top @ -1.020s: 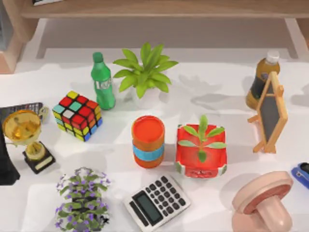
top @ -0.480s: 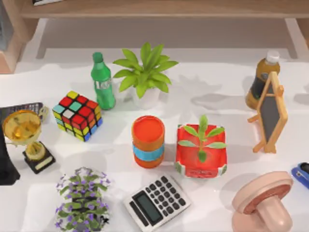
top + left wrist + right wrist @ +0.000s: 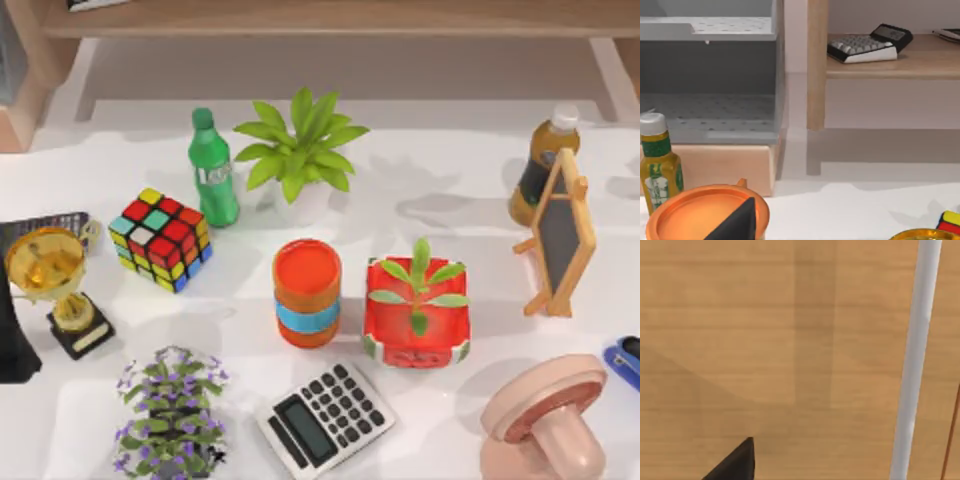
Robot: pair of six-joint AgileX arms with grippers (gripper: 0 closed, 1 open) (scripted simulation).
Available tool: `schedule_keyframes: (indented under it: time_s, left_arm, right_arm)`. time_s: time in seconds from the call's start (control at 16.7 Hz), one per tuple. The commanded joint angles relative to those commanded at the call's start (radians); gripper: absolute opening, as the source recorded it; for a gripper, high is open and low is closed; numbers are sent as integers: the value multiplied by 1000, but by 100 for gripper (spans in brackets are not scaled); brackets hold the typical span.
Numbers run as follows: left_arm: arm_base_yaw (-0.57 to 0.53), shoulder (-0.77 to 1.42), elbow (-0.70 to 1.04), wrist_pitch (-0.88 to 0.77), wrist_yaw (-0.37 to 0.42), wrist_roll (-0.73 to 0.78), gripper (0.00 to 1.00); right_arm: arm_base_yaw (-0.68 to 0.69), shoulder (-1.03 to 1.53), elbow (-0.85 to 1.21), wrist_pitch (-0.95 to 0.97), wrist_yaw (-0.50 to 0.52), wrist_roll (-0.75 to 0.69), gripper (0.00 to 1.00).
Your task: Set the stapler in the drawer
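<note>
My left gripper [image 3: 740,222] shows as one dark fingertip in the left wrist view, low over an orange-lidded tub; can't tell how wide it stands, and nothing visibly held. My right gripper [image 3: 735,462] shows likewise as a dark fingertip against a wooden panel w/ a white strip; spread can't be told, nothing seen in it.

The stapler [image 3: 624,362] lies at about 4 o'clock on the white table [image 3: 450,180] in the top view, cut by the right edge, just beside the pink mushroom-shaped object [image 3: 545,418], at its 2 o'clock. Not yet picked up. A grey drawer unit [image 3: 710,80] w/ an open compartment sits beyond the tub in the left wrist view.

Judgement: stapler likely light, rigid, smooth plastic, a bit slippery; best pinched across its narrow sides near mid-body, away from the rounded end.

Count in the top view: 1 stapler, 1 calculator [image 3: 325,418], 1 puzzle cube [image 3: 160,238], 1 trophy [image 3: 55,285], 2 bottles, 3 plants, 1 small chalkboard [image 3: 560,235], 1 orange tub [image 3: 307,292].
</note>
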Motion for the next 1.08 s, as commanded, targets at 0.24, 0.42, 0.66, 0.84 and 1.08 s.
schedule_keyframes:
  time_s: [0.24, 0.42, 0.66, 0.84, 1.08]
  left_arm:
    - [0, 0, 0, 0, 0, 0, 100]
    - [0, 0, 0, 0, 0, 0, 100]
    - [0, 0, 0, 0, 0, 0, 100]
    - [0, 0, 0, 0, 0, 0, 100]
    - [0, 0, 0, 0, 0, 0, 100]
  right_arm:
    - [0, 0, 0, 0, 0, 0, 77]
    - [0, 0, 0, 0, 0, 0, 55]
    - [0, 0, 0, 0, 0, 0, 25]
    - [0, 0, 0, 0, 0, 0, 2]
    - [0, 0, 0, 0, 0, 0, 0]
